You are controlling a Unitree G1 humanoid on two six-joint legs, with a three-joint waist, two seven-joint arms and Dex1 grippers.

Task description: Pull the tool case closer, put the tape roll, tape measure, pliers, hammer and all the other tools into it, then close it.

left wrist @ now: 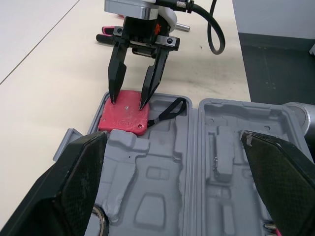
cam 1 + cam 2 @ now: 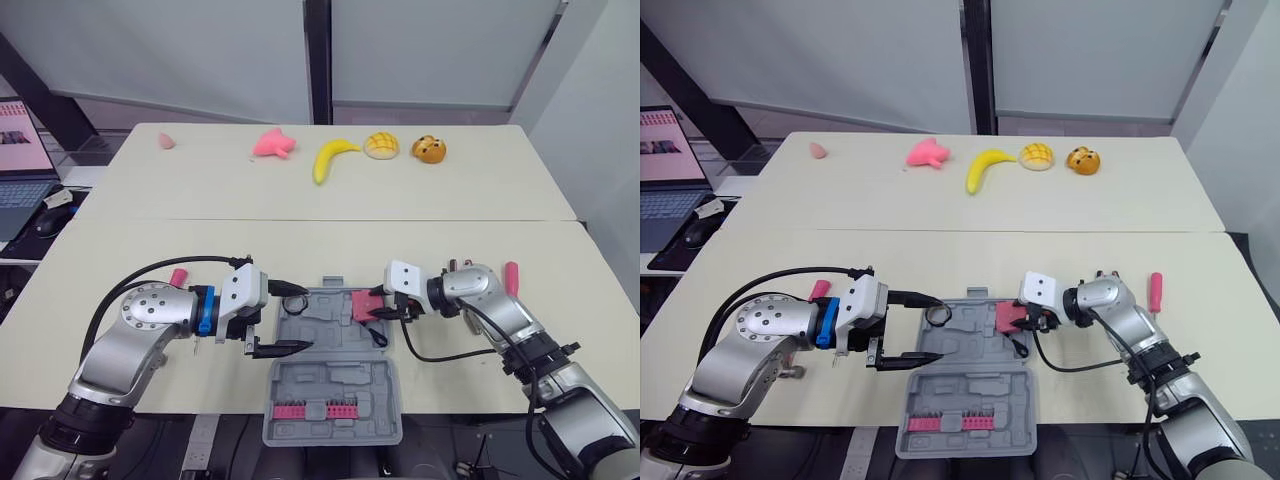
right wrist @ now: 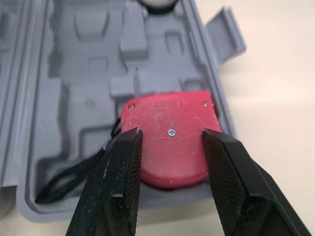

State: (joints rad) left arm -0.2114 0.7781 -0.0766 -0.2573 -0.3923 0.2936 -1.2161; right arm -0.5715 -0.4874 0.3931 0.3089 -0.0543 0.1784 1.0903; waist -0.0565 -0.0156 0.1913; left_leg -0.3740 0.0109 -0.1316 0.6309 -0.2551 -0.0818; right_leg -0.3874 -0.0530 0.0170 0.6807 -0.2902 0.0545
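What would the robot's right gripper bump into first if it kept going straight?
The red tape measure. The right gripper points straight at it and is already touching it, where it lies in a corner of the open tool case.

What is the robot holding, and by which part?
Nothing is gripped. The right jaws stand open, their tips on the flat face of the red tape measure lying in the tool case; the left jaws are open and empty.

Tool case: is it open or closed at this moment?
Open. The tool case lies spread flat, and both grey halves show their moulded insides. The red tape measure lies in a corner of the far half.
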